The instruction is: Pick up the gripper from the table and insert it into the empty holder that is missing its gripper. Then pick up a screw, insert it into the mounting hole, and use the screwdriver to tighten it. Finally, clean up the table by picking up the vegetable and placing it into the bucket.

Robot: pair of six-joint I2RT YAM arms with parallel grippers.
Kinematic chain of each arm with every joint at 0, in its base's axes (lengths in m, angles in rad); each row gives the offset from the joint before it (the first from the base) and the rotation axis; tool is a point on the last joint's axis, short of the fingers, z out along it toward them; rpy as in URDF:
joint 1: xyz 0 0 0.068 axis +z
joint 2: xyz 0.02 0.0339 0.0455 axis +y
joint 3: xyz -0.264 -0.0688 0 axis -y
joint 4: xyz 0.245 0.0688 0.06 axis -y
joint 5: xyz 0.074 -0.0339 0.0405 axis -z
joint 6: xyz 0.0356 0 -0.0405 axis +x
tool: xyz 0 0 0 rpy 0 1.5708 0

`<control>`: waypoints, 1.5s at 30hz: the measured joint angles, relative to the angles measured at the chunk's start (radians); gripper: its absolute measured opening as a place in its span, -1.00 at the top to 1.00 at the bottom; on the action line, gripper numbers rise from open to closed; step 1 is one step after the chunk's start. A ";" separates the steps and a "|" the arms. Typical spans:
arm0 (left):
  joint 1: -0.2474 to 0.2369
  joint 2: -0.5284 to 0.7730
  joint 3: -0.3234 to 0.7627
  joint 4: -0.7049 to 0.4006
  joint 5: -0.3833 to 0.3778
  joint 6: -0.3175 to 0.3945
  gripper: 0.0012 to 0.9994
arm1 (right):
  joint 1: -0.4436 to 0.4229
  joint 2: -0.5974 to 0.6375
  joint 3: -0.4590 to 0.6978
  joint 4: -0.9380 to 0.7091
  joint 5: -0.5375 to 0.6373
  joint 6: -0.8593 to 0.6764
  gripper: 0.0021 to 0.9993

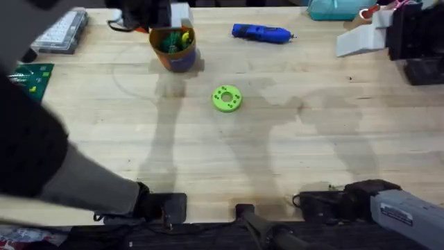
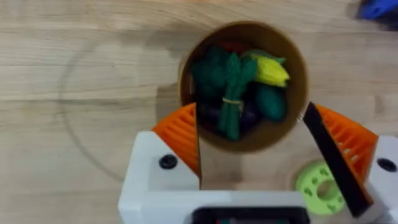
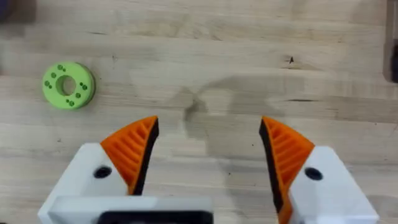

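Could easily tip the bucket [image 2: 292,57] on the way up: left end effector [image 2: 249,124] open, orange pads [image 2: 180,134] straddling the near rim, one finger looking very close to the wall or against it, so any sideways drift while lifting might drag or topple the cup. Might also snag the vegetable [image 2: 231,93] and pull it back out, if those fingers dipped or closed before clearing the rim. Lies inside the bucket now, among other toy produce, gripped by nothing. Looks like a slim dark green bundle, tied round the middle with a thin band, leaning against a yellow piece [image 2: 270,70] and darker items beneath, its top near rim height and so probably not deeply seated. Judged from this, last step all but done, clean retreat the only thing left. Elsewhere, right end effector [image 3: 210,134] spread wide and empty over bare counter [image 3: 249,50], well to the right of the green disc [image 1: 227,98]. Blue screwdriver [image 1: 260,32] flat on the far side, well apart from both — no hazard there.
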 joint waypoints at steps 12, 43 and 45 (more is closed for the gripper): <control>0.000 -0.537 0.033 -0.441 -0.001 0.073 -0.97 | 0.000 0.001 0.000 -0.001 0.000 0.000 -0.95; 0.000 -0.854 0.034 -0.712 -0.001 0.096 -0.98 | 0.000 0.003 0.000 -0.001 0.000 0.000 -0.95; 0.000 -0.854 0.034 -0.712 -0.001 0.096 -0.98 | 0.000 0.003 0.000 -0.001 0.000 0.000 -0.95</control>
